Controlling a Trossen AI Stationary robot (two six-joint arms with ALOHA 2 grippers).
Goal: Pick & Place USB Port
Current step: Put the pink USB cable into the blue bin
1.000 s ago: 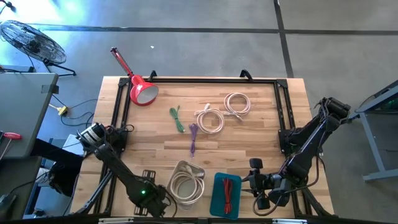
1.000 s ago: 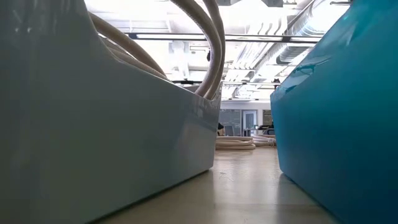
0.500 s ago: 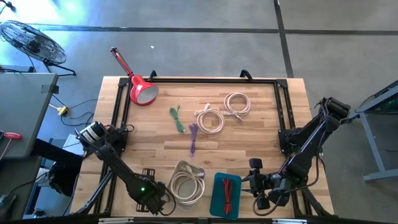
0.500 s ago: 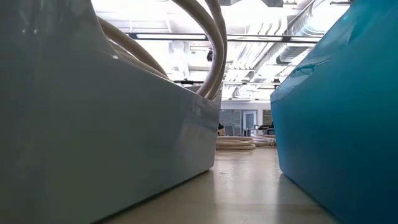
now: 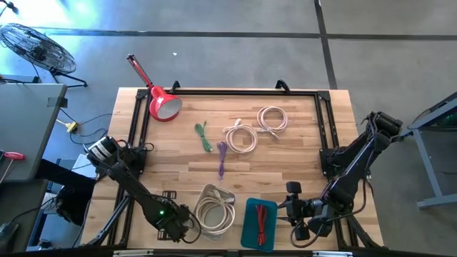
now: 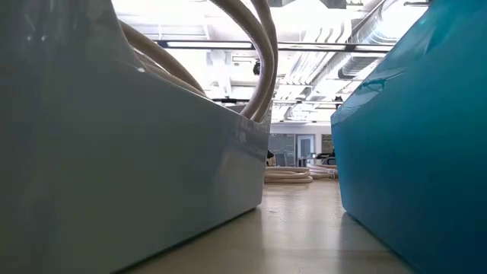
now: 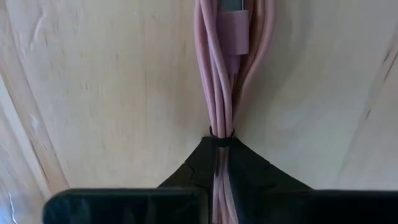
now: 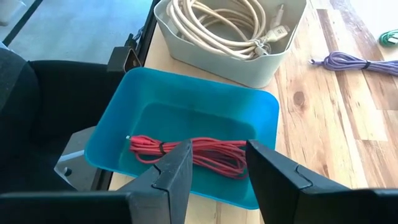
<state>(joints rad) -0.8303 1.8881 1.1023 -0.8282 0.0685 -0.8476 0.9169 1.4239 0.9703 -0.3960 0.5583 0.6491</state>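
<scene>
**Left gripper clamped on a pale cable at the table's near edge**

The table point(image 5: 285, 164) is the biggest thing under me, a wooden top with a dark frame along its sides. On its far left corner lies a red lamp point(image 5: 161, 102). At the near edge, two bins stand side by side: a grey bin point(image 5: 227, 197) holding coiled cream cable point(image 8: 227, 22), and a blue bin point(image 8: 186, 112) to its right with a red cable point(image 8: 186, 152) bundled inside.

Out on the open wood toward the middle lie two coiled pale cables, one point(image 5: 272, 118) nearer the far edge and one point(image 5: 241, 137) just beside it. A green cable point(image 5: 203, 135) and a purple cable point(image 5: 222, 158) lie left of them, apart from each other.

My left gripper point(image 7: 219, 149) is at the near edge, just left of the grey bin. Its fingers are closed tight on a pinkish-white cable bundle point(image 7: 222, 68), which runs straight out from the tips over bare wood.

My right gripper point(image 8: 214, 165) hangs at the near right, at the blue bin's right rim, fingers parted and holding nothing.
</scene>
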